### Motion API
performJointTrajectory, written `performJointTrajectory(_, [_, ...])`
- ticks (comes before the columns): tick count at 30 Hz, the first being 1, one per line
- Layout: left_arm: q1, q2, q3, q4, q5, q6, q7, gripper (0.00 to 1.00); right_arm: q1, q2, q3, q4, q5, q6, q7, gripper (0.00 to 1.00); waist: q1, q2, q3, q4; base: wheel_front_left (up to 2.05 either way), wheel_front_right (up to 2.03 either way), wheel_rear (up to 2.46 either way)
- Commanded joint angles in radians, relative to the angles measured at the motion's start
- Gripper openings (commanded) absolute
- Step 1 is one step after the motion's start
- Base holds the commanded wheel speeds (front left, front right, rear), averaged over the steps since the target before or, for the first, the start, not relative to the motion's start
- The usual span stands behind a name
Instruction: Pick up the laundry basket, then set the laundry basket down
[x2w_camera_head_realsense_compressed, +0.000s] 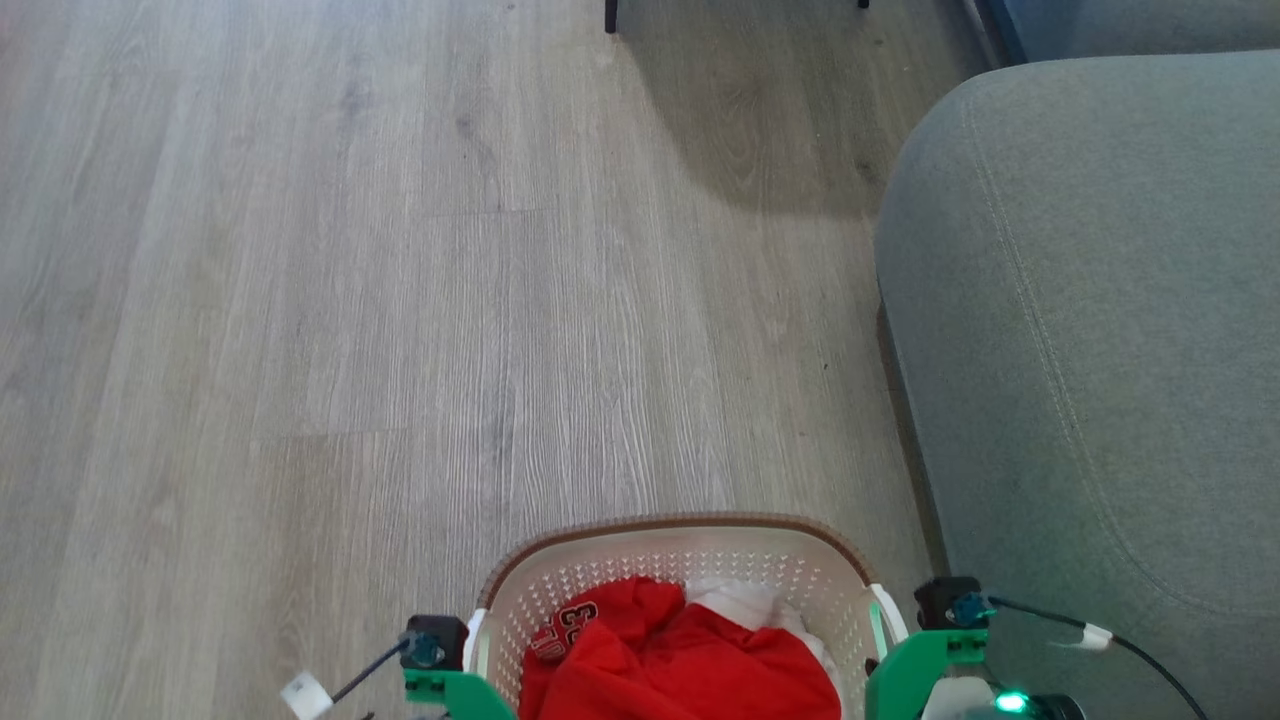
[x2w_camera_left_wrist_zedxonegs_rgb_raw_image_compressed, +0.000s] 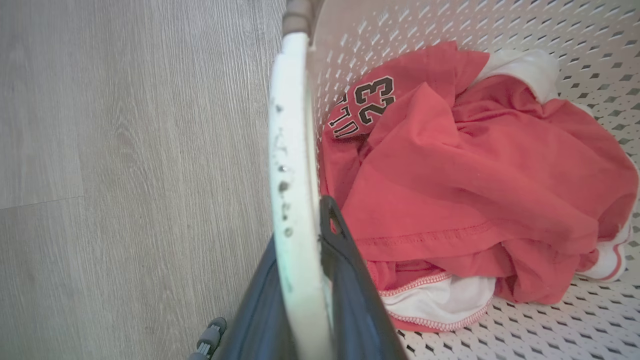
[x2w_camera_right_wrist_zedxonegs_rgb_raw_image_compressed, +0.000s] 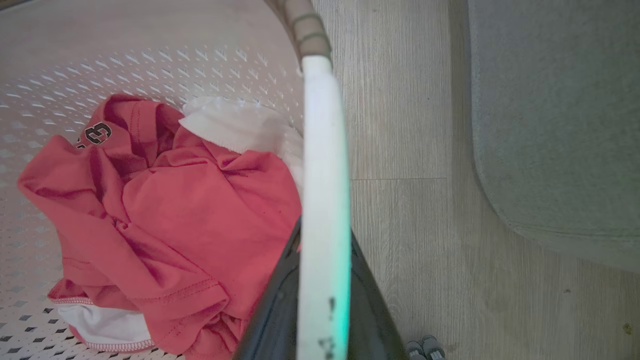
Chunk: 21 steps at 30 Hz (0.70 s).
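Risks, big to small: sofa is just beside the laundry basket on its right, so a swing that way would clip it. Uneven arm heights would tilt the basket and dump the red jersey. Left tool and right tool each pinch a thin white handle, which could slip. Basket sits between the tools, close in front; can't tell if it's off the floor. Room: pale wood-look floor, grey sofa on the right, dark furniture leg far ahead.

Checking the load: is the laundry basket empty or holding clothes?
Holding clothes: a crumpled red jersey and white fabric lie inside the laundry basket.
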Motion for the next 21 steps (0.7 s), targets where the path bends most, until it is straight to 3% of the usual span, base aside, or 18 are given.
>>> performJointTrajectory(1, [-0.027, 0.034, 0.014, 0.012, -0.006, 0.005, -0.009, 0.00, -0.029, -0.013, 0.014, 0.000, 0.010, -0.002, -0.022, 0.00, 0.0000, 0.0000, 0.001, 0.000, 0.00, 0.00, 0.00])
performJointTrajectory(21, [-0.038, 0.034, -0.010, 0.018, -0.030, 0.005, -0.012, 0.00, -0.057, -0.013, 0.080, 0.011, 0.072, -0.002, -0.043, 0.00, 0.0000, 0.0000, 0.015, -0.005, 0.00, 0.00, 0.00])
